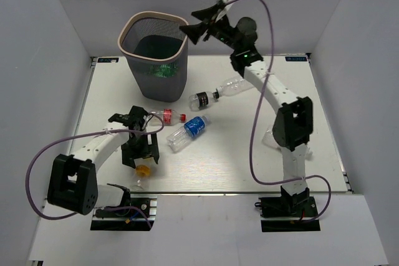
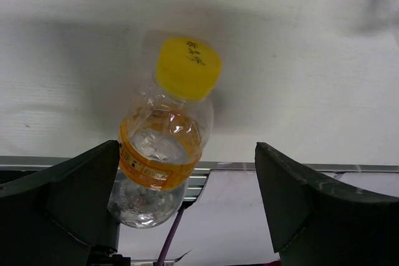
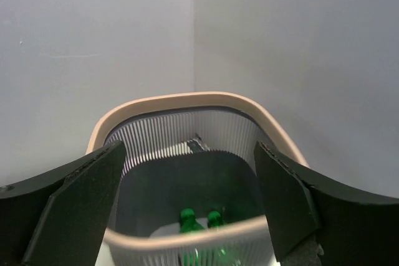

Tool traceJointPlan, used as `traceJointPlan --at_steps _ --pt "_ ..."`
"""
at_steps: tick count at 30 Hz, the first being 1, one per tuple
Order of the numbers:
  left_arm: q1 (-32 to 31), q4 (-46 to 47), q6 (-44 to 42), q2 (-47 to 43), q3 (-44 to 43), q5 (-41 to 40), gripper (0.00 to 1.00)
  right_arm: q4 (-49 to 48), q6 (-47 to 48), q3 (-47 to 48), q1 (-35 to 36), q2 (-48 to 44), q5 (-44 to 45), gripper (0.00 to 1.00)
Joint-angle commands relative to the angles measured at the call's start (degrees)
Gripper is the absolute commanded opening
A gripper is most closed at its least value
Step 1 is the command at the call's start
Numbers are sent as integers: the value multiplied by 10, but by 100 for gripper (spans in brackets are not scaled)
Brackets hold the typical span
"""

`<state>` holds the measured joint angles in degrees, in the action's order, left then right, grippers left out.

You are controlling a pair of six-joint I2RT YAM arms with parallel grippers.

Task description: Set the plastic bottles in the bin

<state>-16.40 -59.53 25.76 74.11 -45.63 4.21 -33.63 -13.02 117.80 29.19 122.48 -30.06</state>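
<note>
The bin [image 1: 134,22], dark mesh with a beige rim, stands at the back left. Green bottles [image 1: 163,70] lie inside it and show in the right wrist view [image 3: 187,219]. My right gripper [image 1: 196,24] is open and empty above the bin's right rim [image 3: 187,99]. My left gripper [image 1: 142,160] is open over a clear bottle with a yellow cap [image 1: 143,169] near the front edge. In the left wrist view this bottle [image 2: 165,135] lies between my fingers, against the left finger [image 2: 87,179]. Red-labelled [image 1: 168,115], blue-labelled [image 1: 189,130] and black-labelled [image 1: 201,99] bottles lie mid-table.
A clear bottle [image 1: 235,85] lies end to end with the black-labelled one, close to the right arm [image 1: 290,123]. Purple cables loop from both arms. White walls close in the table on three sides. The table's near edge [image 2: 312,167] runs close to the yellow-capped bottle.
</note>
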Motion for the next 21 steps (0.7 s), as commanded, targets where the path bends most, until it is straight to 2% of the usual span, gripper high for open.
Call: traceJointPlan --at_steps 1,4,5,11,12,13,14,16,17,19,20,21 --pt "-13 -2 4 17 0 -20 99 4 -23 -45 -40 -109 25 84" --pt "-27 -2 4 48 0 -25 99 78 -8 -120 -76 -171 -3 73" --pt "-36 -2 4 56 0 -32 99 91 -2 -173 -84 -196 -11 73" --pt "-68 -2 10 103 0 -38 99 162 38 -341 -143 -316 -53 73" --pt "-68 5 10 108 -5 -38 94 172 51 -373 -150 -327 -62 69" --pt "-73 5 10 108 -5 -38 88 183 58 -403 -160 -355 -66 64" --pt "-73 5 10 108 -14 -38 65 186 74 -429 -164 -363 -73 52" --pt "-78 10 16 101 -33 -38 46 216 100 -459 -183 -388 -83 40" --pt "-79 10 16 101 -43 -38 31 228 110 -468 -186 -391 -79 34" --pt "-90 2 16 83 -86 -38 5 282 156 -483 -208 -394 -68 30" --pt "-90 -4 10 82 -103 -29 5 302 169 -481 -208 -388 -62 30" --pt "-95 -4 1 76 -145 -22 0 335 179 -478 -218 -383 -55 30"
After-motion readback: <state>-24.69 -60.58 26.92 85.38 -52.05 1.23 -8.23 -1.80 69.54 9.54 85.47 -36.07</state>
